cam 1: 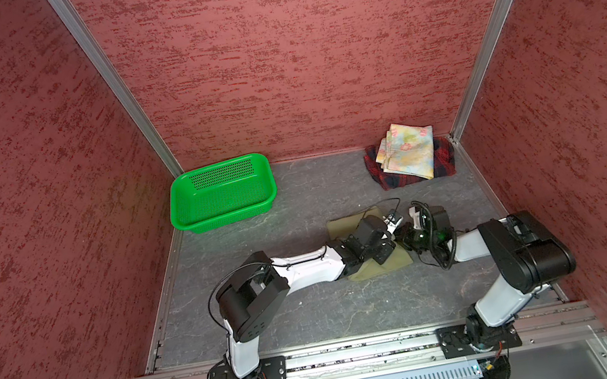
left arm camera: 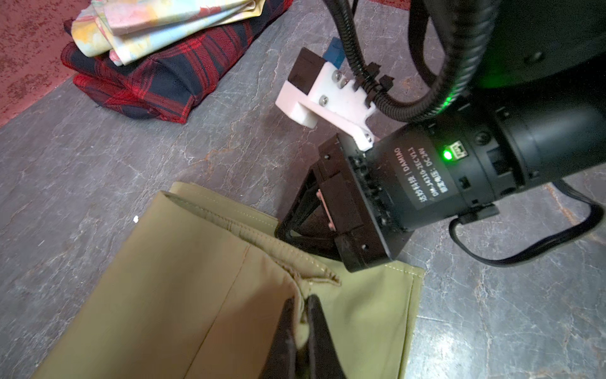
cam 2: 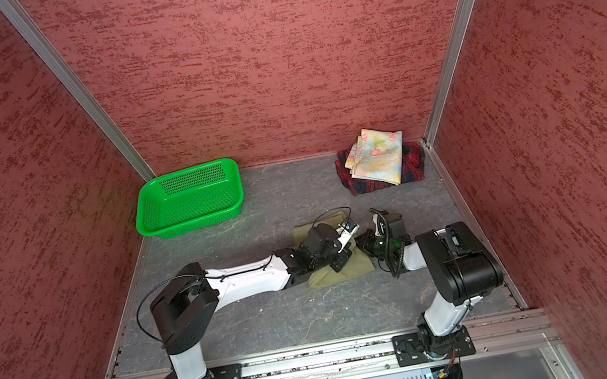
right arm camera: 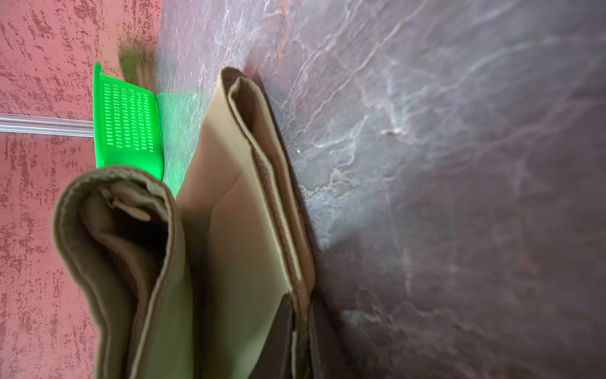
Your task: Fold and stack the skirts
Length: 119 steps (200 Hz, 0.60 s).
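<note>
The olive-khaki skirt (cam 1: 353, 220) (cam 2: 344, 272) lies partly folded in the middle of the table, mostly under both wrists. My left gripper (left arm camera: 303, 306) is shut on a seamed edge of this skirt (left arm camera: 196, 279). My right gripper (right arm camera: 303, 315) is shut on the layered edge of the same skirt (right arm camera: 236, 213), close beside the left one; it also shows in the left wrist view as the right gripper (left arm camera: 288, 229) low on the cloth. The floral skirt (cam 1: 409, 151) lies folded on the folded plaid skirt (cam 1: 445, 162) in the back right corner.
A green perforated basket (cam 1: 228, 217) stands at the back left, with nothing in it. Red textured walls close in the table on three sides. The arm bases sit on the rail at the front edge.
</note>
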Tool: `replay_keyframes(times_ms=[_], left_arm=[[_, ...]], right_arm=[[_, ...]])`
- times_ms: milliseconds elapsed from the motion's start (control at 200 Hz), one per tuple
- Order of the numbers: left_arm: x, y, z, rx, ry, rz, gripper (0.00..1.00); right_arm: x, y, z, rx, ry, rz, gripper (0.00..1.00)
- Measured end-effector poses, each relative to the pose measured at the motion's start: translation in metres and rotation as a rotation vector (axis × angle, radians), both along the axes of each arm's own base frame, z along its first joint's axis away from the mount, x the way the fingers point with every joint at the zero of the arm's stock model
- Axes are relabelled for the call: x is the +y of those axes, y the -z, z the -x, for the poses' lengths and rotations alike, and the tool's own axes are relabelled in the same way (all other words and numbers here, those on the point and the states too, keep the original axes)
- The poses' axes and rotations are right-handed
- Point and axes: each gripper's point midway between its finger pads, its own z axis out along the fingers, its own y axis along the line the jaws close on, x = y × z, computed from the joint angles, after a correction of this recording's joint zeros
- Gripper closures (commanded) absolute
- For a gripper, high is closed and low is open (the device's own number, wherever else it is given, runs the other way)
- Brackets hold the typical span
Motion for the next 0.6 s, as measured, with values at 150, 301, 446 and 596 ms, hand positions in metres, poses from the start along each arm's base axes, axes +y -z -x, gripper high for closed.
replay_keyframes(times_ms=[150, 301, 446, 596], left_arm=[[-0.008, -0.003, 0.006, -0.002, 0.017, 0.01, 1.0], [-0.016, -0.002, 0.009, 0.006, 0.026, 0.026, 1.0], [-0.018, 0.006, 0.008, 0.022, 0.017, 0.023, 1.0], [-0.021, 0.009, 0.005, 0.036, 0.0, 0.045, 1.0]], right_arm=[[0.0, 0.0, 0.0, 0.0, 0.007, -0.007, 0.87], [0.0, 0.0, 0.001, 0.002, 0.013, -0.013, 0.87], [0.0, 0.0, 0.001, 0.005, 0.017, -0.017, 0.87], [0.0, 0.0, 0.001, 0.005, 0.024, -0.024, 0.86]])
